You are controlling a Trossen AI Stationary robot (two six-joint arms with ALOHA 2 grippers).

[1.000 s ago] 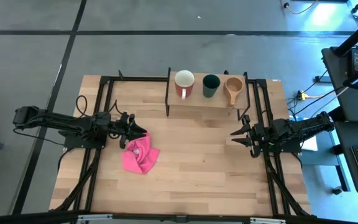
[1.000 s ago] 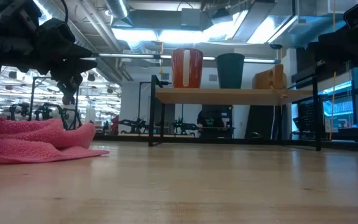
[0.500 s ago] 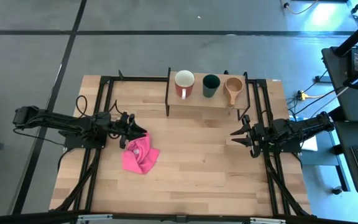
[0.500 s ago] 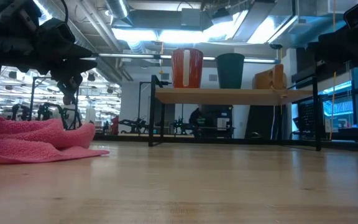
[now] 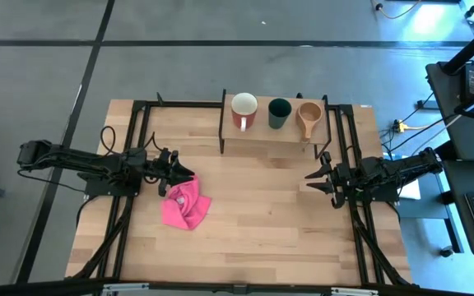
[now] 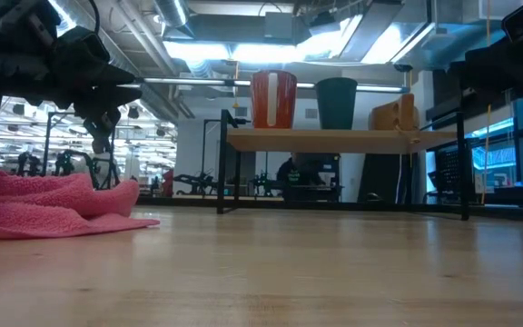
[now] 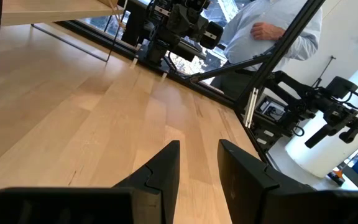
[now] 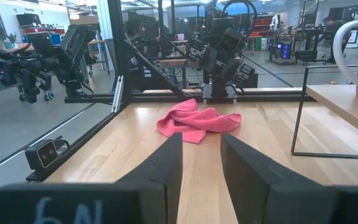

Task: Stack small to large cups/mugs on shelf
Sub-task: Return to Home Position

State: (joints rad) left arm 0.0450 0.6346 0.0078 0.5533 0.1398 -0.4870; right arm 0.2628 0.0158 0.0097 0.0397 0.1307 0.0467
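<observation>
The red mug (image 5: 243, 111), dark green cup (image 5: 279, 112) and tan wooden cup (image 5: 309, 117) stand in a row on the shelf (image 5: 274, 136) at the desk's (image 5: 262, 230) far edge, so the stacking is still to do, with the left jaws and right jaws parted, empty, near the desk's side edges.

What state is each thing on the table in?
red mug: upright on shelf
dark green cup: upright on shelf, middle
wooden cup: upright on shelf
shelf: holding all three cups
pink cloth: crumpled on tabletop
left end effector: open, empty, near cloth
right end effector: open, empty
</observation>
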